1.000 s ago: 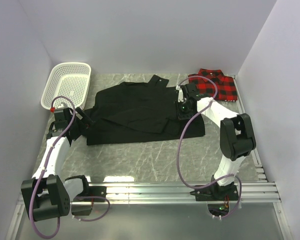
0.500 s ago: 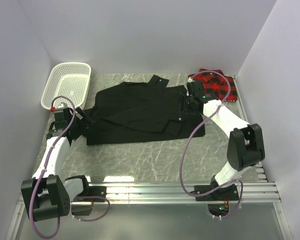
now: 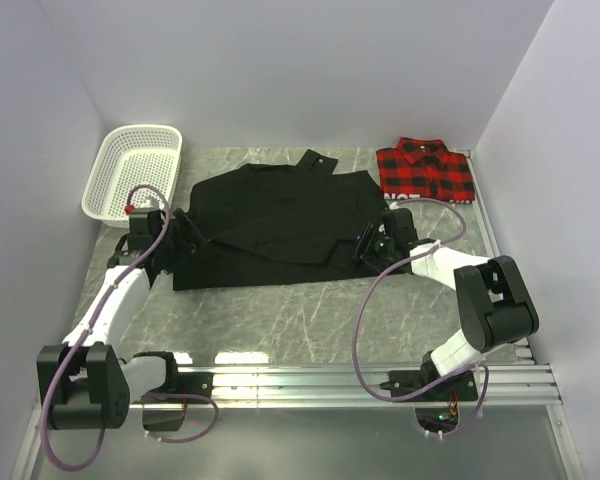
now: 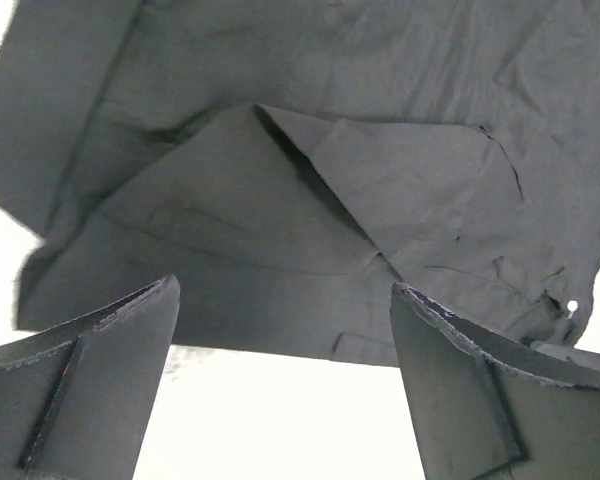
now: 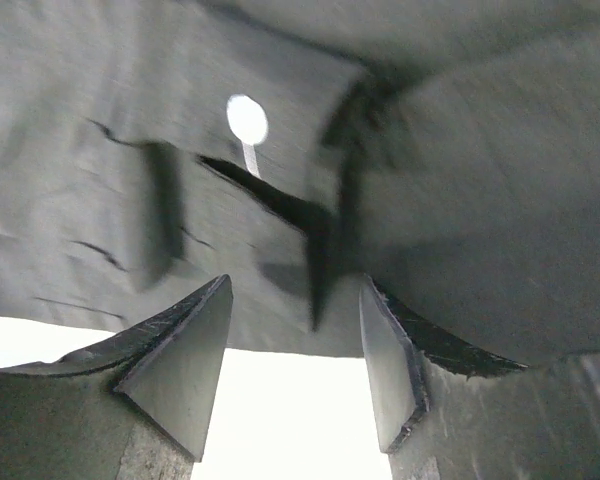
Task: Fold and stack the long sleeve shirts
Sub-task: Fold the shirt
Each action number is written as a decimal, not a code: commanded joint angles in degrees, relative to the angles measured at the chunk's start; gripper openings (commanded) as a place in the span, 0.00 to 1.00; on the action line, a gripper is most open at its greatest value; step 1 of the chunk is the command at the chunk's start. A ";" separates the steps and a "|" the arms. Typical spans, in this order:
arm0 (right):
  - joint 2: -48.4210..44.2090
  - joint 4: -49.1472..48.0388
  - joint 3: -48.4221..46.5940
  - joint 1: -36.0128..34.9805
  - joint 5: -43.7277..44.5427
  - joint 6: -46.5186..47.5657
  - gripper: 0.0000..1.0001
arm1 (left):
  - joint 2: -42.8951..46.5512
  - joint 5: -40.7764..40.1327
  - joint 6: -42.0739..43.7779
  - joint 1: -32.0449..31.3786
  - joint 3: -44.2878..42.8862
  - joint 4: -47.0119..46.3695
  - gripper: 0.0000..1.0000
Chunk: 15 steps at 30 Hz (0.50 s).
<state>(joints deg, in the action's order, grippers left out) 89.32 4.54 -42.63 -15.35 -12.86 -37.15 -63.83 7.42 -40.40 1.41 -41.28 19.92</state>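
Note:
The black long sleeve shirt (image 3: 275,220) lies spread flat across the middle of the table, collar toward the back. The red-and-black plaid shirt (image 3: 425,170) sits folded at the back right. My left gripper (image 3: 185,232) is open at the black shirt's left edge; in the left wrist view the gripper (image 4: 282,288) has only bare table between its fingers and the shirt (image 4: 310,150) lies ahead. My right gripper (image 3: 366,246) is open at the shirt's near right corner. In the right wrist view that gripper (image 5: 295,285) is empty and faces the hem (image 5: 280,330).
A white mesh basket (image 3: 140,129) stands at the back left, close to the left arm. Marble tabletop (image 3: 300,310) shows in front of the black shirt. White walls enclose the table on three sides.
The right gripper opened over the black shirt's right side and drew back toward the near right corner. The left gripper moved in to the shirt's left edge.

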 commanded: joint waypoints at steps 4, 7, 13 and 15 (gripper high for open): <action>-0.55 -13.14 2.99 0.68 -3.13 -2.84 0.57 | -3.49 -1.71 -4.76 -2.73 -1.00 -4.19 0.92; 0.15 -14.81 3.43 1.03 -4.10 -2.85 0.53 | -4.89 -1.97 -6.26 -2.82 0.32 -5.15 0.93; 1.03 -14.64 3.26 1.73 -4.63 -2.41 0.32 | -6.57 -3.90 -8.81 -2.82 2.78 -6.82 0.92; 1.03 -13.77 3.08 2.08 -4.54 -2.14 0.26 | -7.27 -4.08 -9.43 -2.73 3.57 -7.09 0.92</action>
<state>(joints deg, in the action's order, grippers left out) 89.52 -7.35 -39.70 -14.17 -17.28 -39.53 -70.43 4.82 -47.79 -1.21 -38.74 15.62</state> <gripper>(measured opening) 0.288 0.924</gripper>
